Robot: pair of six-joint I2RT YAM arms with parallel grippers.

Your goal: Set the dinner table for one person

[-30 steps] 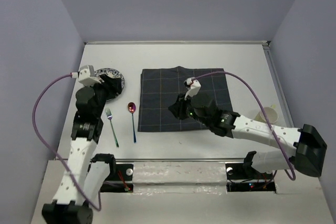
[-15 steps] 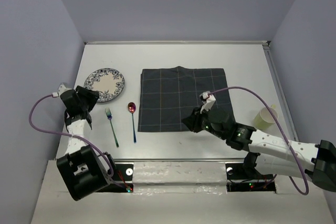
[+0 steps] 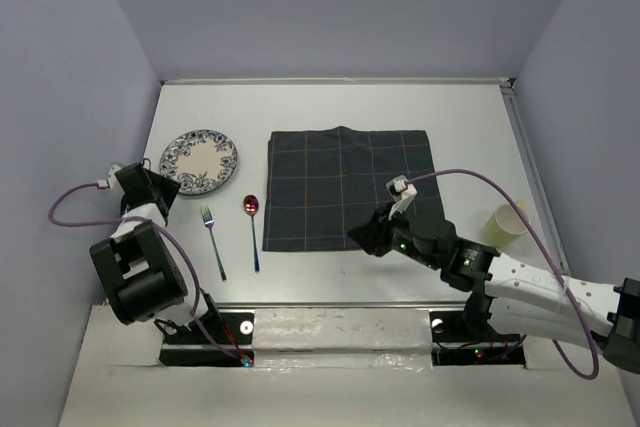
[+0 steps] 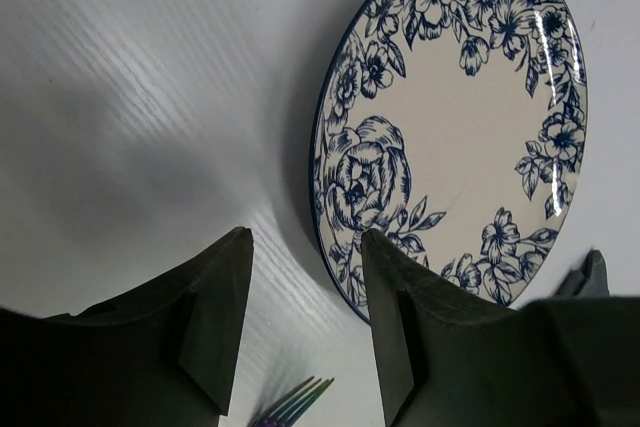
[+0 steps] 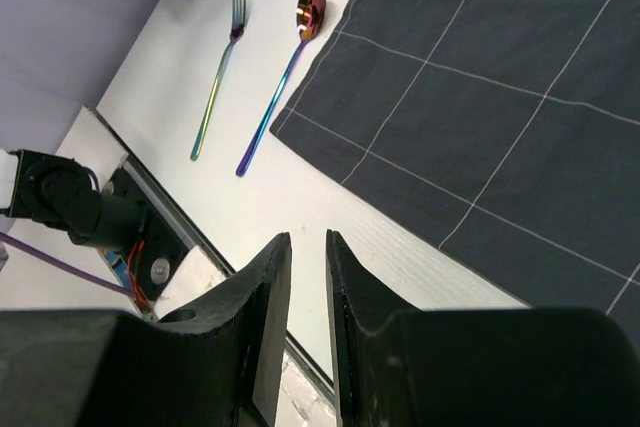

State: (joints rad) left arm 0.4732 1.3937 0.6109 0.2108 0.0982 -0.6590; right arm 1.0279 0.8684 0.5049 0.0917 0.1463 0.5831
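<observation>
Left gripper [image 4: 307, 239], jaws parted and empty, is hovering well left of the placemat [image 3: 350, 187] spread on the dinner table [image 3: 330, 112], facing the plate [image 4: 460, 127], likely lining up to carry it onto that cloth.

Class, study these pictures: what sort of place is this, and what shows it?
Probably a robotics lab cell, not a home: left arm and right arm bolted beside a white tabletop, plain lilac panels around it, and a setting of plate, placemat, fork and spoon.
</observation>
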